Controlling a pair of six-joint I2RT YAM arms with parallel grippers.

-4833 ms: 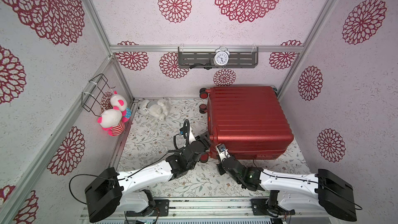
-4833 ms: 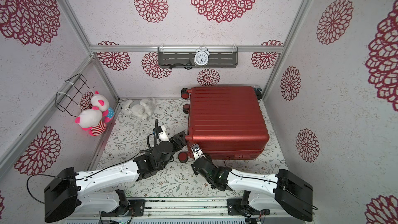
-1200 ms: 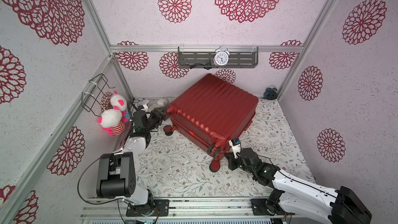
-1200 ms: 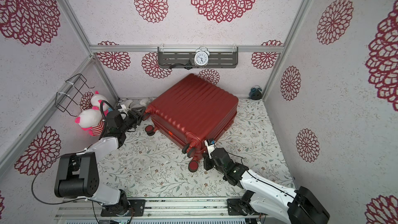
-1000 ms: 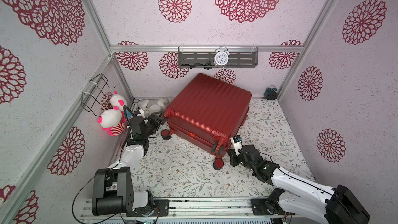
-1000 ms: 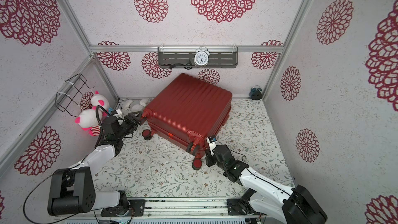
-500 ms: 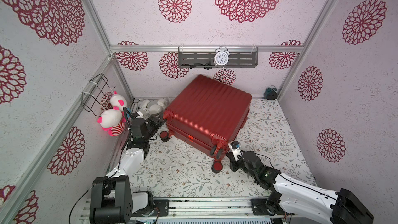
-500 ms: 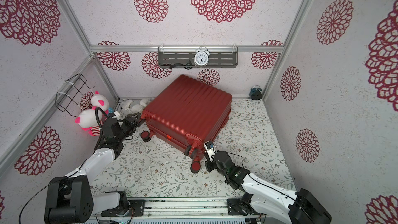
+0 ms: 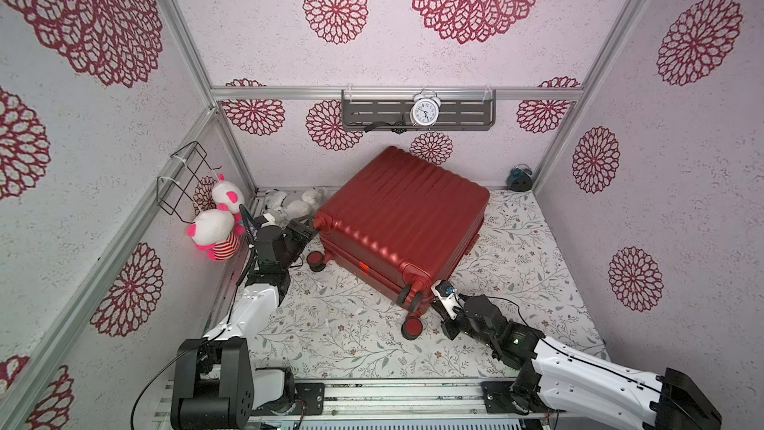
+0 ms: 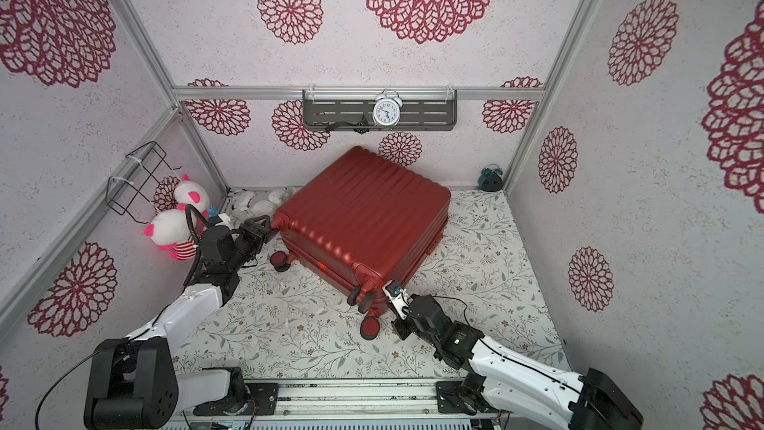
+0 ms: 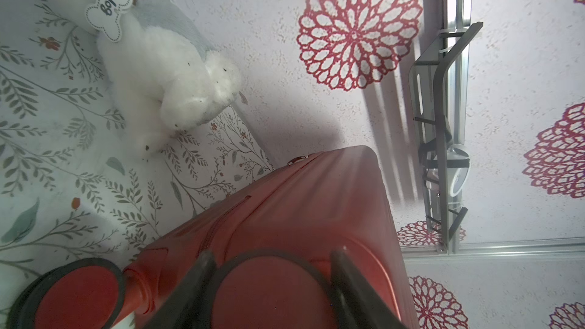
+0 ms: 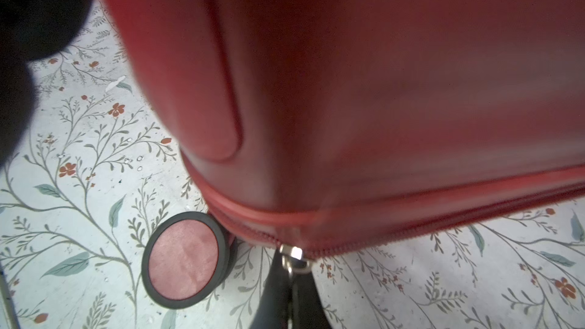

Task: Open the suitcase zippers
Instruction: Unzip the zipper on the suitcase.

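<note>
- On the flowered table, toward the back wall: red suitcase. Lies broad ribbed face up, turned cornerwise, both shell halves together.
- At the corner nearest the left wall: left gripper, about half open, one finger on each side of a red-and-black wheel. Clamps that wheel, as the left wrist view shows.
- At the corner nearest the arms' bases, just beside another wheel lying on the table: right gripper, pinched fully closed on the small metal zipper pull.
- Along the seam between the halves: red zipper. Too blurred to tell whether any stretch stands open.
- By the back wall, beyond the left gripper: white plush dog.
- Against the left wall: pink-and-white plush toys.
</note>
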